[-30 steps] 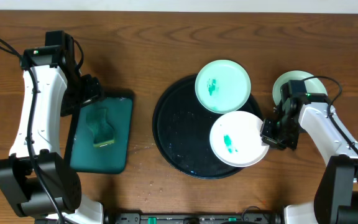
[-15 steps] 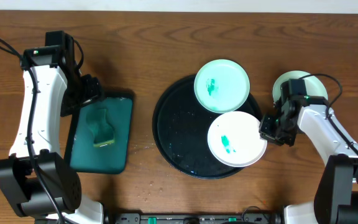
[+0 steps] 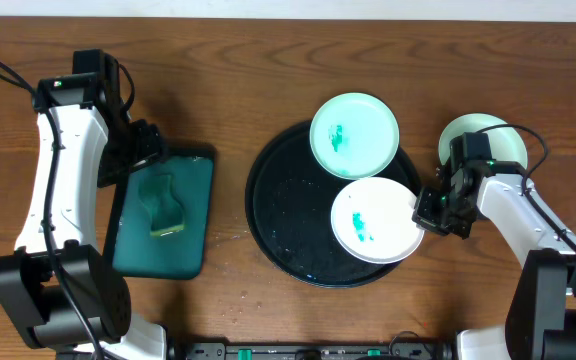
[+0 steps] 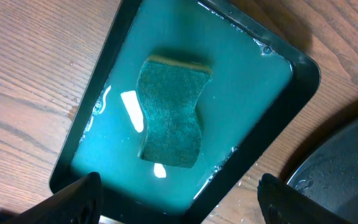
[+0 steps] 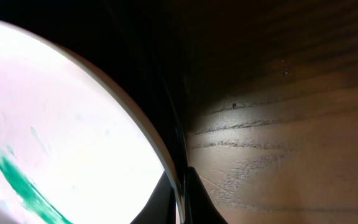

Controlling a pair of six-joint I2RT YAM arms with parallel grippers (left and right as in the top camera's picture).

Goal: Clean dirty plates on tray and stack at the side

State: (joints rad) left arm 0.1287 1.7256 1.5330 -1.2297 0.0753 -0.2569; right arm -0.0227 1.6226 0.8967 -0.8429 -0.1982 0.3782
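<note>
The black round tray (image 3: 278, 200) holds two plates. A mint-green plate (image 3: 355, 135) with a teal smear rests over its upper right rim. A white plate (image 3: 373, 220), also smeared teal, lies at the tray's right side. My right gripper (image 3: 421, 211) is shut on that plate's right rim; in the right wrist view its dark fingers pinch the thin edge (image 5: 180, 200) of the white plate (image 5: 61, 124). Another mint-green plate (image 3: 488, 135) sits on the table at the right, partly hidden by the right arm. My left gripper (image 3: 144, 150) hangs open over the teal tray.
A teal rectangular tray (image 3: 193, 200) of liquid holds a green sponge (image 3: 163, 205), seen close in the left wrist view as the sponge (image 4: 171, 112) ahead of the open left gripper (image 4: 179, 202). The round tray's rim (image 4: 347, 168) shows at that view's right.
The right gripper has closed on the white plate's rim and slid the plate slightly left and up. The smeared mint plate shifted a little left. The left arm has not moved.
</note>
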